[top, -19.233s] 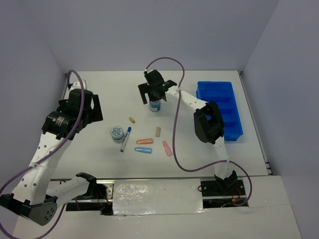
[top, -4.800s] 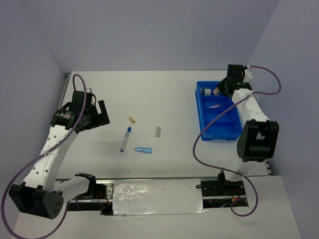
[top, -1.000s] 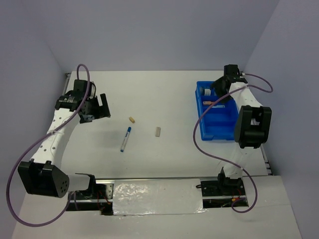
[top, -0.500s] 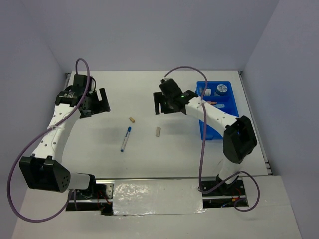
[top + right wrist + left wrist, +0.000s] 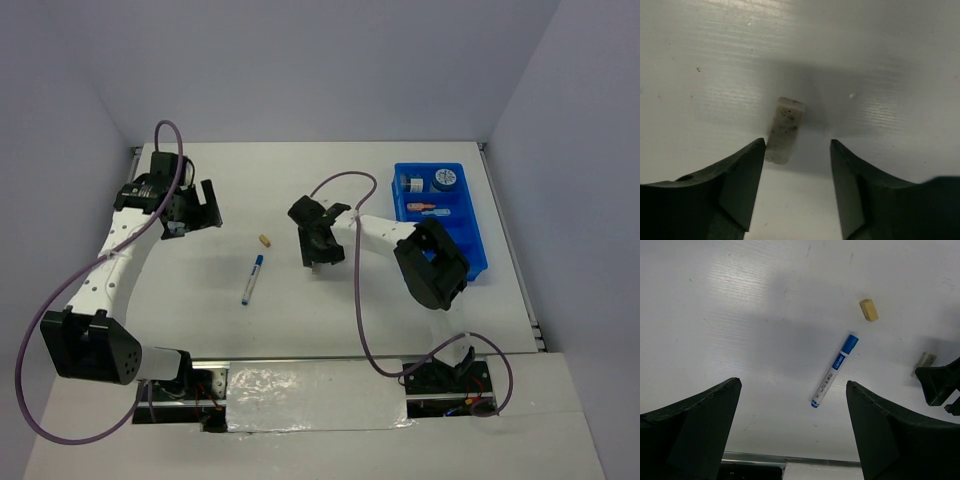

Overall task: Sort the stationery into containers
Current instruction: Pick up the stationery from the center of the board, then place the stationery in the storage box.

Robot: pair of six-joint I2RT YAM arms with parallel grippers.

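Grey stub: lies flat on the white table, near its middle and well apart from the tray. It is bracketed by the two fingers of the right hand. The stub sits closer to the finger on the left of the right wrist view, and whether it touches that finger cannot be told. A clear gap is seen on the other side. In the left wrist view the stub shows just beside the black right hand.

Right hand: lowered to the table over the stub, fingers spread, nothing grasped.

White pen with blue cap: lies on the table left of the right hand, cap end pointed away from the arm bases. It is also seen in the left wrist view.

Tan stub: lies on the table just beyond the pen's cap end, apart from it.

Blue tray: placed at the right side of the table. Patterned rolls are held in its farthest compartment. An orange capsule piece lies in the next compartment.

Left hand: raised over the left part of the table, fingers wide apart, empty.
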